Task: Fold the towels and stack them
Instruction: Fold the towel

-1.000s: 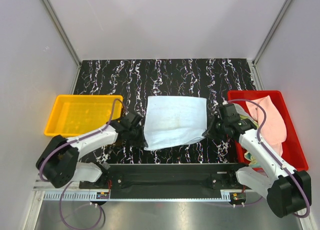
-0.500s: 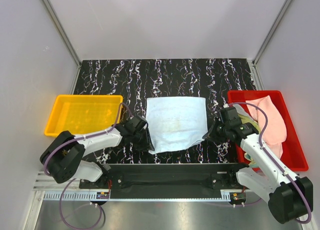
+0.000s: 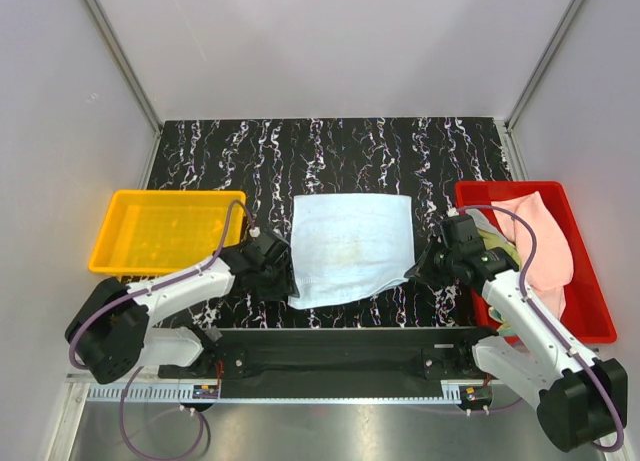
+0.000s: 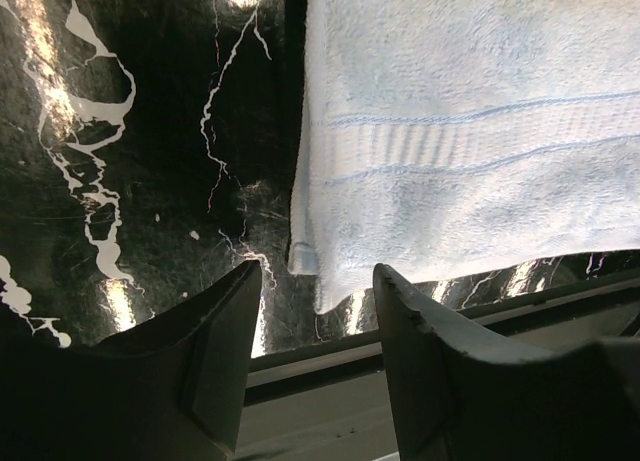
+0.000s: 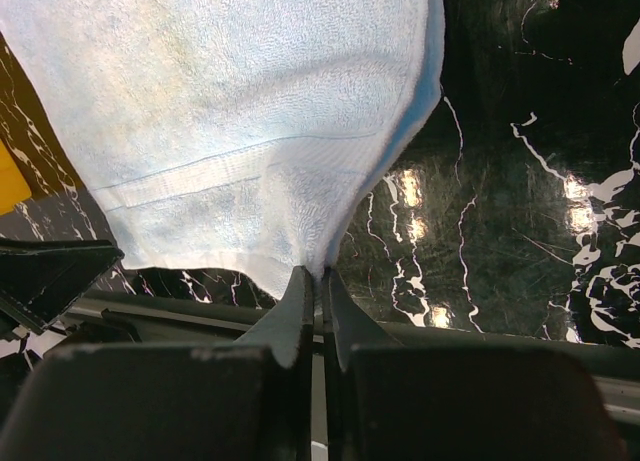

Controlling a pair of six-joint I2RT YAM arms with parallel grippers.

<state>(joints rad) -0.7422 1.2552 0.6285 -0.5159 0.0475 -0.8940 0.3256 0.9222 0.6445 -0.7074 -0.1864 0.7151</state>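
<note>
Top external view showed the light blue towel spread near the middle of the black marbled table. The yellow tray sat at 9 o'clock from it and the red tray at 3 o'clock.

A second earlier the left gripper had been clamped on the towel's 7 o'clock corner. Now its fingers stood partly apart with nothing between them. In the left wrist view that corner lay flat on the table just beyond the gap of the left gripper, and neither finger appeared to touch it. Compared with a second before, the towel's left edge had straightened and the 7 o'clock corner had settled a little nearer the arm bases.

The right gripper had not let go. In the right wrist view the right gripper had its fingers pressed together on the towel's 5 o'clock corner, with the cloth drawn up into a peak there. It had shifted only slightly toward 6 o'clock since the earlier frame.

A pink towel lay draped in the red tray, with a yellow-green towel partly showing beside it at its 9 o'clock edge. Both were unchanged.
</note>
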